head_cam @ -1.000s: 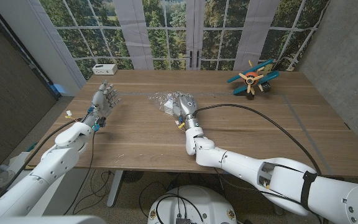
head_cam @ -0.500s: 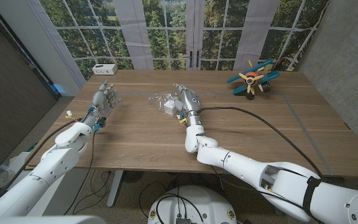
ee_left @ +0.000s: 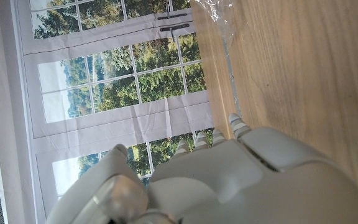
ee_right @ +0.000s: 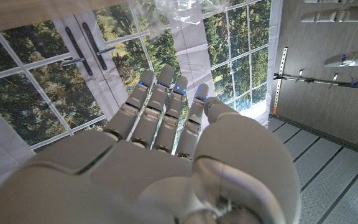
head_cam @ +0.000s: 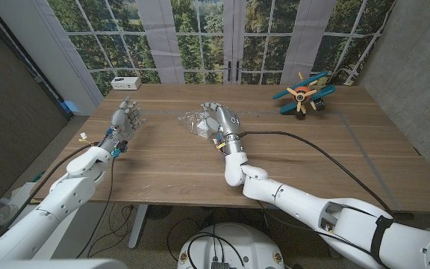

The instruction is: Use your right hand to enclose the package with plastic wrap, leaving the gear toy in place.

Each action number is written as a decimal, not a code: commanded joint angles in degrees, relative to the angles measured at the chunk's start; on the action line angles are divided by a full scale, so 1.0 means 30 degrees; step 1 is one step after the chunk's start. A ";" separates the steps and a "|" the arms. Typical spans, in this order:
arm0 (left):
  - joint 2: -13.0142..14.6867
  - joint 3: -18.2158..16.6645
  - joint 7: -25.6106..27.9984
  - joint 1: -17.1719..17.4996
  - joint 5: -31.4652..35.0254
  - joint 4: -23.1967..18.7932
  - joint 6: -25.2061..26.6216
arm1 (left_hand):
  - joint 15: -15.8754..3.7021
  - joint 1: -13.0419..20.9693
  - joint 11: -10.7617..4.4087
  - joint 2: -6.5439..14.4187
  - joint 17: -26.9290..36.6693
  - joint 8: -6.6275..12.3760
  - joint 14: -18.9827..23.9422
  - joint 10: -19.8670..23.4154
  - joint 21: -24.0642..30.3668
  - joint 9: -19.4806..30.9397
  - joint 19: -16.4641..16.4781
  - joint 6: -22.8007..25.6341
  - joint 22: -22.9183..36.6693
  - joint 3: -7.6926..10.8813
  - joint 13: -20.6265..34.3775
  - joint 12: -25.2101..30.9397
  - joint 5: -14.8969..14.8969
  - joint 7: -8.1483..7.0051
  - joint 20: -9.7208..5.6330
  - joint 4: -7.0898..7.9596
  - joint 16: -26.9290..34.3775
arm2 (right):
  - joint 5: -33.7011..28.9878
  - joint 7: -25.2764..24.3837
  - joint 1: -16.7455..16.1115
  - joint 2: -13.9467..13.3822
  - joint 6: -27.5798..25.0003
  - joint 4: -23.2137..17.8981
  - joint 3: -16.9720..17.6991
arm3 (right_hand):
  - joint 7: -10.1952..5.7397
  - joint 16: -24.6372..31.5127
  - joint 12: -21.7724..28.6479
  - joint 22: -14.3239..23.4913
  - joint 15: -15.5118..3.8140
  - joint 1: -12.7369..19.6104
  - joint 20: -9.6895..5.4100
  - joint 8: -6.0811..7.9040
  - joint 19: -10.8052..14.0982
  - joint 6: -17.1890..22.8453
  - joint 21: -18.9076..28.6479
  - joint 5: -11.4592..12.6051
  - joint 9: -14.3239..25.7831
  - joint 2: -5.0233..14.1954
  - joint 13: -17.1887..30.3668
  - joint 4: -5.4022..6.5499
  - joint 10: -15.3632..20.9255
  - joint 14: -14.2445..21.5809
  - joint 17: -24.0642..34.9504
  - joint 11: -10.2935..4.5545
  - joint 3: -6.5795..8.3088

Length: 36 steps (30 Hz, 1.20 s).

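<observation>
A small white package (head_cam: 200,128) lies on crumpled clear plastic wrap (head_cam: 191,118) at the table's middle back. My right hand (head_cam: 221,121) stands just right of the package with its fingers partly curled, holding nothing; whether it touches the wrap I cannot tell. In the right wrist view the right hand (ee_right: 166,149) reaches toward the plastic wrap (ee_right: 166,12). A blue and orange toy plane (head_cam: 303,93) stands at the far right. My left hand (head_cam: 125,119) is raised at the left, fingers up and empty. The left wrist view has the left hand (ee_left: 229,174) over the wood and an edge of the wrap (ee_left: 221,15).
A small white box (head_cam: 125,82) sits at the back left corner of the wooden table (head_cam: 312,164). A black cable (head_cam: 327,146) runs across the table's right half toward my right wrist. Windows stand behind the table.
My right hand has come up off the wrap and package, its fingers curling in, and it has shifted slightly back. The left hand, the package and the toy plane have stayed put.
</observation>
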 commanded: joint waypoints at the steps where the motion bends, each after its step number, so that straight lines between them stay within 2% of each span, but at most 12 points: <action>1: -0.0048 0.0014 -0.0071 -0.0050 -0.0172 0.0009 0.0131 | 0.0127 0.0265 0.0088 0.0079 0.0055 -0.0002 -0.1093 -0.1559 0.0019 0.0078 0.0004 -0.1211 0.0070 0.0097 0.0087 -0.0023 -0.0030 -0.0069 0.0101 -0.0103 0.0082 | -0.0159 0.2829 0.0389 -0.1062 0.3623 0.0169 -0.0085 | 0.0696 -0.0528 -0.0512 -0.0003 -0.0500 -0.2971 0.0776 -0.0285 -0.0392 0.0642 0.0083 0.0064 -0.0041 -0.0543 -0.0346 0.1218 0.0177 -0.0045 -0.0659 0.0702 -0.1180; 4: -0.0048 -0.0060 0.0064 0.0061 -0.0206 -0.0094 0.0133 | 0.0123 0.0282 0.0084 0.0099 0.0054 -0.0002 -0.1092 -0.1562 0.0019 0.0078 0.0005 -0.1221 0.0069 0.0115 0.0087 -0.0024 -0.0036 -0.0082 0.0099 -0.0109 0.0080 | -0.0418 0.3709 0.0439 -0.1325 0.3630 -0.0077 -0.0100 | 0.1093 -0.0651 -0.0578 -0.0029 -0.0198 -0.4189 0.0932 -0.0291 -0.0379 0.1135 0.0100 0.0155 -0.0084 -0.0634 -0.0514 0.1285 0.0649 0.0203 -0.0979 0.1089 -0.1690; 12: -0.0048 -0.0053 -0.0008 0.0076 -0.0188 -0.0130 0.0083 | 0.0080 0.0330 0.0097 0.0152 0.0052 -0.0007 -0.1073 -0.1568 0.0031 0.0078 0.0037 -0.1253 0.0068 0.0164 0.0087 -0.0026 -0.0049 -0.0075 0.0092 -0.0129 0.0081 | -0.0841 0.5789 0.0393 -0.1751 0.2436 -0.1057 0.0118 | 0.1186 -0.1146 -0.0988 -0.0052 -0.0068 -0.5405 0.0974 -0.0452 -0.0693 0.1322 -0.0018 0.0263 -0.0138 -0.0436 -0.0723 0.1326 0.0357 -0.0372 -0.1360 0.1060 -0.2056; 14: -0.0047 -0.0058 -0.0028 0.0080 -0.0178 -0.0138 0.0053 | 0.0074 0.0343 0.0100 0.0163 0.0052 -0.0009 -0.1068 -0.1582 0.0032 0.0078 0.0042 -0.1263 0.0068 0.0177 0.0087 -0.0031 -0.0053 -0.0084 0.0090 -0.0135 0.0081 | -0.0785 0.6232 0.0234 -0.1795 0.1724 -0.1432 0.0300 | 0.1330 -0.1489 -0.1112 -0.0053 0.0235 -0.6113 0.1092 -0.0530 -0.0972 0.1422 -0.0124 0.0312 -0.0153 -0.0351 -0.0821 0.1354 0.0430 -0.0945 -0.1530 0.1071 -0.2269; 16: -0.0051 -0.0065 -0.0034 0.0093 -0.0167 -0.0156 0.0017 | 0.0055 0.0357 0.0098 0.0172 0.0051 -0.0014 -0.1068 -0.1577 0.0031 0.0078 0.0040 -0.1282 0.0068 0.0190 0.0087 -0.0029 -0.0059 -0.0101 0.0090 -0.0142 0.0078 | -0.0813 0.6590 0.0117 -0.1842 0.1033 -0.1750 0.0424 | 0.1537 -0.1664 -0.1121 -0.0054 0.0228 -0.6767 0.1113 -0.0532 -0.1162 0.1678 -0.0196 0.0365 -0.0160 -0.0290 -0.0895 0.1362 0.0740 -0.1144 -0.1668 0.1457 -0.2456; 18: -0.0067 -0.0066 -0.0036 0.0093 -0.0156 -0.0166 -0.0021 | 0.0025 0.0368 0.0102 0.0176 0.0051 -0.0015 -0.1071 -0.1567 0.0031 0.0078 0.0042 -0.1291 0.0068 0.0198 0.0087 -0.0025 -0.0064 -0.0102 0.0081 -0.0148 0.0076 | -0.0861 0.6566 0.0059 -0.1825 0.0757 -0.1758 0.0504 | 0.1851 -0.1843 -0.1215 -0.0060 0.0641 -0.7306 0.1095 -0.0571 -0.1303 0.1803 -0.0255 0.0411 -0.0162 -0.0268 -0.0947 0.1346 0.0782 -0.1409 -0.1778 0.1656 -0.2603; 20: -0.0063 -0.0060 -0.0033 0.0086 -0.0140 -0.0184 -0.0026 | 0.0003 0.0377 0.0100 0.0178 0.0050 -0.0015 -0.1069 -0.1566 0.0035 0.0078 0.0052 -0.1296 0.0067 0.0205 0.0087 -0.0024 -0.0069 -0.0103 0.0081 -0.0154 0.0075 | -0.0979 0.6445 -0.0018 -0.1785 0.0349 -0.1819 0.0570 | 0.1996 -0.1865 -0.1239 -0.0062 0.0718 -0.7496 0.1091 -0.0592 -0.1328 0.1826 -0.0266 0.0430 -0.0160 -0.0248 -0.0961 0.1339 0.0816 -0.1404 -0.1812 0.1815 -0.2645; 25: -0.0099 -0.0025 -0.0037 -0.0007 -0.0101 -0.0140 -0.0056 | -0.0035 0.0395 0.0124 0.0179 0.0050 -0.0011 -0.1063 -0.1567 0.0049 0.0078 0.0088 -0.1298 0.0067 0.0218 0.0087 -0.0024 -0.0079 -0.0112 0.0073 -0.0165 0.0074 | -0.1214 0.6287 -0.0054 -0.1760 -0.0172 -0.1845 0.0566 | 0.1955 -0.1759 -0.1283 -0.0065 0.0742 -0.7855 0.1303 -0.0682 -0.1184 0.1739 -0.0211 0.0472 -0.0155 -0.0172 -0.0981 0.1313 0.0897 -0.1018 -0.1880 0.1792 -0.2680; 31: -0.0112 0.0041 -0.0070 -0.0111 -0.0096 -0.0098 0.0006 | -0.0062 0.0410 0.0143 0.0171 0.0050 -0.0012 -0.1068 -0.1586 0.0050 0.0077 0.0095 -0.1313 0.0067 0.0228 0.0087 -0.0031 -0.0094 -0.0114 0.0062 -0.0177 0.0069 | -0.1132 0.7276 -0.0039 -0.1826 -0.1195 -0.2178 0.0506 | 0.1949 -0.1600 -0.1225 -0.0072 0.0786 -0.8185 0.1397 -0.0657 -0.0959 0.1946 -0.0129 0.0519 -0.0152 -0.0113 -0.1003 0.1259 0.1278 -0.0437 -0.1979 0.1852 -0.2657; 36: -0.0080 0.0072 -0.0034 -0.0142 -0.0058 -0.0103 0.0060 | -0.0090 0.0422 0.0124 0.0164 0.0050 -0.0008 -0.1065 -0.1580 0.0051 0.0077 0.0098 -0.1313 0.0067 0.0236 0.0087 -0.0029 -0.0106 -0.0124 0.0042 -0.0186 0.0068 | -0.1007 0.8050 0.0076 -0.1899 -0.1756 -0.2301 0.0421 | 0.2211 -0.1640 -0.1373 -0.0087 0.1353 -0.8546 0.1472 -0.0633 -0.0959 0.2194 -0.0142 0.0563 -0.0149 -0.0100 -0.1030 0.1209 0.1204 -0.0320 -0.2095 0.2247 -0.2618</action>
